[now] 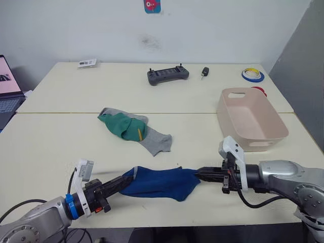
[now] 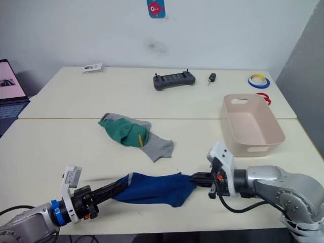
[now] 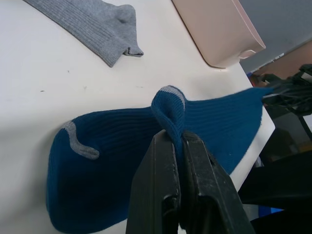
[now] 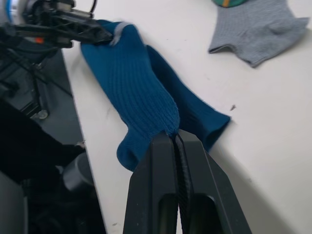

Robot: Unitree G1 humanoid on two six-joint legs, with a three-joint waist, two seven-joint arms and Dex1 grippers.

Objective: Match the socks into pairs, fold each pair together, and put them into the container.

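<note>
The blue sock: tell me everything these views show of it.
The blue sock is dark blue ribbed knit with light grey trim at the cuff. It looks like two layers lying together, one over the other. It is stretched flat along the near edge of the table, with the left gripper shut on one end and the right gripper shut on the other. It lies apart from the grey sock and the container.

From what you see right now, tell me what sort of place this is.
Probably an office or lab test space: plain pale tables against a bare wall, a laptop at the edge, and a handheld controller with tape rolls.
</note>
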